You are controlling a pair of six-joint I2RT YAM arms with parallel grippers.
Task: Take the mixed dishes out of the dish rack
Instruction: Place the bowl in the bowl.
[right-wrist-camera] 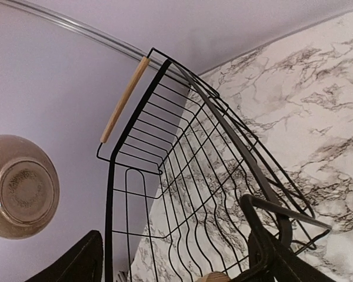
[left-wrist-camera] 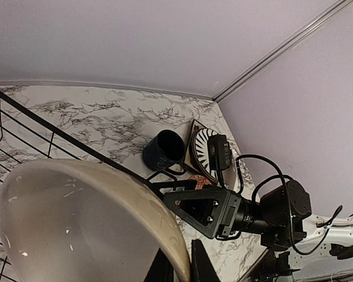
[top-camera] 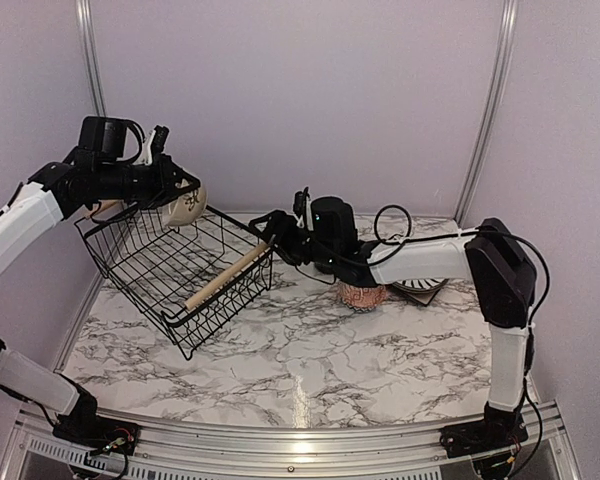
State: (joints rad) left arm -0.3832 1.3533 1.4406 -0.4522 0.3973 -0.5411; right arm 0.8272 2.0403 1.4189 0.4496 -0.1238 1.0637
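Marble-veined table [top-camera: 310,370] first: spreads under both arms, plain lilac walls behind. Then the dish rack [top-camera: 170,270]: stands on the table's left half, black wire with flaring sides, one wooden handle [top-camera: 225,275] along the rim nearest the centre. Meets the right gripper [top-camera: 272,232] at that rim: fingers apart, one on each side of the wire edge in the wrist view (a bit of the handle just peeks in below), not closed on it. Farther right, behind the right forearm, the dark square plate [left-wrist-camera: 191,132]: shows only an edge, carries the striped plate [left-wrist-camera: 200,144] on top. Next in size, the cream bowl [top-camera: 188,203]: hangs above the rack, clear of the wires, tipped on edge, foot ring turned toward the right wrist camera. Sits in the left gripper [top-camera: 170,188], fingers clamped on its rim. Then the navy mug [left-wrist-camera: 163,150]: rests on the marble just beside the plates, on their rack side, mouth toward the left wrist camera. Last, the patterned bowl [top-camera: 362,296]: sits on the table under the right forearm, near the plates.
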